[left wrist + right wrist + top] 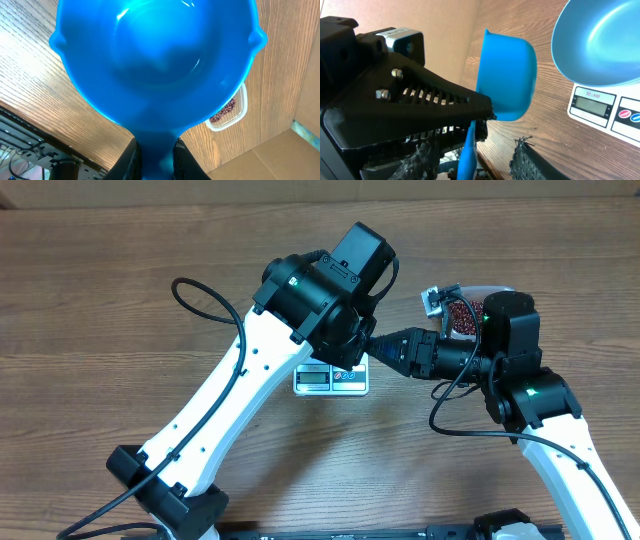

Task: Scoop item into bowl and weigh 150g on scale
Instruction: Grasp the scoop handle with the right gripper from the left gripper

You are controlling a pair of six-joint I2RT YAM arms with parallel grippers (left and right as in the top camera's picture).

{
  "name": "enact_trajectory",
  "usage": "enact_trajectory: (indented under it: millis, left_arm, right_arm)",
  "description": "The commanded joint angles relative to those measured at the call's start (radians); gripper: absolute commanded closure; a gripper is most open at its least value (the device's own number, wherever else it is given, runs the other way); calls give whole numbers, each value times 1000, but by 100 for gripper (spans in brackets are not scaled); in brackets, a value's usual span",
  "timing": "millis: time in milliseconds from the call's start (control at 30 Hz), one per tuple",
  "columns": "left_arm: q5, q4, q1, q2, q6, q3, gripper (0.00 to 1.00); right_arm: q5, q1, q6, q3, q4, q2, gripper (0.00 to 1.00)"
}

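The left claw [157, 160] is pinching the handle of the scoop tight. The bowl is sitting right over the scale [592, 106]; whether it is touching is hard to tell. It is looking deep, round and shiny blue, with nothing inside. From above, the left arm [240, 380] is hiding the bowl and covering most of the scale.

The right claw [502, 127] is standing part open around the handle of the scoop [507, 75], with a gap showing beside one finger. The scoop is being held near the bowl.

The beans [225, 111] are lying in the tub [243, 107], on the table [30, 75] just past the bowl.
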Motion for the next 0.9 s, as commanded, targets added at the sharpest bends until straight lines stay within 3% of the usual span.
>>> enact_trajectory:
  millis: [0, 400, 867]
  left_arm:
    - [3, 1, -15, -3, -16, 21, 96]
    - [4, 4, -21, -3, -16, 21, 96]
    - [11, 5, -21, -3, -16, 21, 96]
  right_arm:
    - [7, 6, -3, 24, 12, -2, 54]
    - [7, 7, 42, 24, 54, -2, 62]
    - [7, 7, 42, 24, 46, -2, 84]
